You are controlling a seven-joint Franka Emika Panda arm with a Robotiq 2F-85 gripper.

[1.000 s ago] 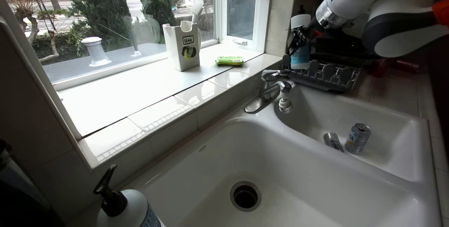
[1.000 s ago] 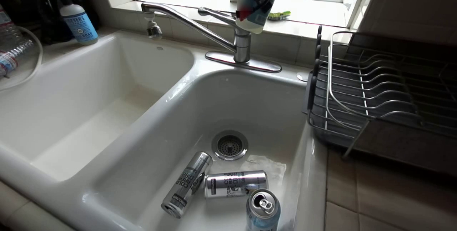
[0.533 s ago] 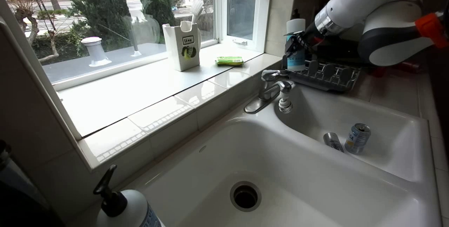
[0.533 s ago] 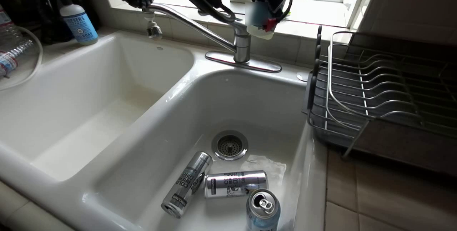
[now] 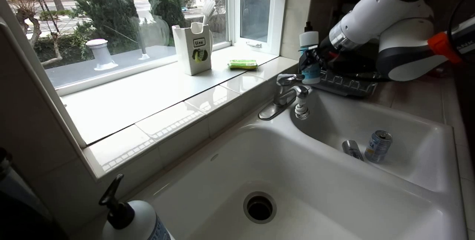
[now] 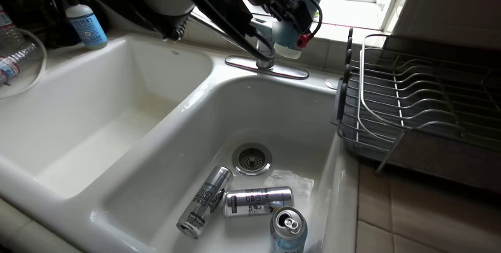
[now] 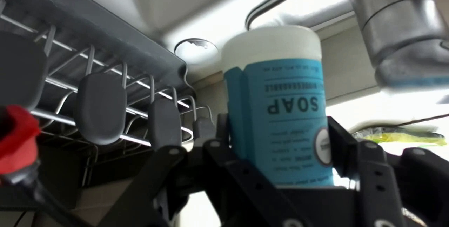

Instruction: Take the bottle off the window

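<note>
The bottle (image 5: 311,74) is white with a blue soap label and a dark nozzle. My gripper (image 5: 310,57) is shut on its middle and holds it roughly upright, beside the faucet. The bottle's pale base also shows behind the gripper in an exterior view (image 6: 289,52). In the wrist view the bottle (image 7: 280,93) stands base up in the picture, between both fingers of the gripper (image 7: 279,128). I cannot tell how far its base is above the sink ledge. The window (image 5: 111,13) with its pale sill (image 5: 148,95) lies to the left in an exterior view.
The faucet (image 5: 278,101) and dish rack (image 5: 345,84) are close to the bottle. On the sill stand a white carton-shaped holder (image 5: 191,52) and a green packet (image 5: 242,64). Several cans (image 6: 258,202) lie or stand in a sink basin. A pump dispenser (image 6: 86,24) stands at the sink's corner.
My gripper has lowered the bottle. It has shifted slightly left in an exterior view where the window is at left, and right where the dish rack is at right. The grip stays shut.
</note>
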